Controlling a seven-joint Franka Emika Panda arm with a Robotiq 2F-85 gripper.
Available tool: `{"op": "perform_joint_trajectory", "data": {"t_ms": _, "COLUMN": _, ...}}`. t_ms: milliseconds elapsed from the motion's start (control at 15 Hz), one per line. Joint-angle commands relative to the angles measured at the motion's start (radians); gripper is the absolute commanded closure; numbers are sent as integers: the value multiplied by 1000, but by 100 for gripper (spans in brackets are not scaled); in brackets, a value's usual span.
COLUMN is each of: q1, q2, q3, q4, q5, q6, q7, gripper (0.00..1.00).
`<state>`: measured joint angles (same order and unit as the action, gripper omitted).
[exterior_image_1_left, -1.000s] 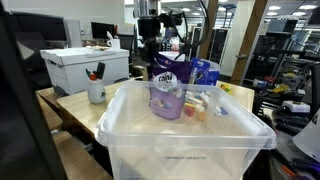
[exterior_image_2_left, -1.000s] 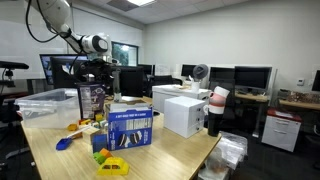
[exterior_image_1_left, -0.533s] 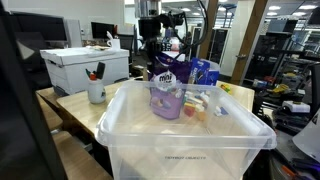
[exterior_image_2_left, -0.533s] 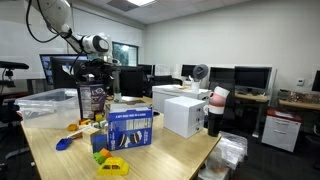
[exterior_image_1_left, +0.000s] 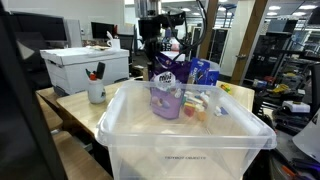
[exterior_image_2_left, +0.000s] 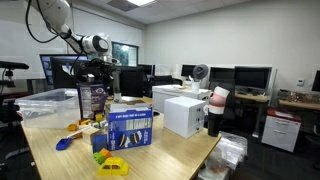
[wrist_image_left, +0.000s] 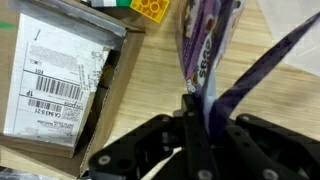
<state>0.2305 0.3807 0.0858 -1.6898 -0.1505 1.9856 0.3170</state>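
Observation:
A purple snack bag (exterior_image_1_left: 166, 88) stands upright on the wooden table (exterior_image_1_left: 90, 118), behind the clear bin. My gripper (exterior_image_1_left: 158, 63) comes down from above and is shut on the bag's top edge. In the wrist view the black fingers (wrist_image_left: 196, 128) pinch the thin top seam of the purple bag (wrist_image_left: 205, 45) between them. In an exterior view the gripper (exterior_image_2_left: 97, 80) hangs over the dark bag (exterior_image_2_left: 92, 101) at the left end of the table. A blue box (exterior_image_1_left: 201, 72) stands just beside the bag.
A large clear plastic bin (exterior_image_1_left: 185, 138) fills the foreground. A white box (exterior_image_1_left: 85, 67) and a mug with pens (exterior_image_1_left: 96, 93) stand nearby. A labelled cardboard box (wrist_image_left: 60, 80) and a yellow block (wrist_image_left: 150, 8) lie close to the bag. Small toys (exterior_image_2_left: 113, 163) sit near the blue box (exterior_image_2_left: 130, 127).
The jaws have closed onto the bag's top edge. The bag's top has shifted slightly; the arm has hardly moved.

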Motion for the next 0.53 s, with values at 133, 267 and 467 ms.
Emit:
{"op": "perform_joint_trajectory", "data": {"t_ms": 133, "q1": 24, "q2": -7, "q3": -18, "q4": -2, "q5": -23, "q6": 9, "q7": 124, "gripper": 95}}
{"op": "perform_joint_trajectory", "data": {"t_ms": 267, "q1": 33, "q2": -4, "q3": -26, "q4": 1, "q5": -34, "q6": 9, "q7": 168, "gripper": 95}}
{"op": "perform_joint_trajectory", "data": {"t_ms": 467, "q1": 45, "q2": -1, "q3": -43, "q4": 1, "q5": -55, "q6": 15, "q7": 259, "gripper": 95}}
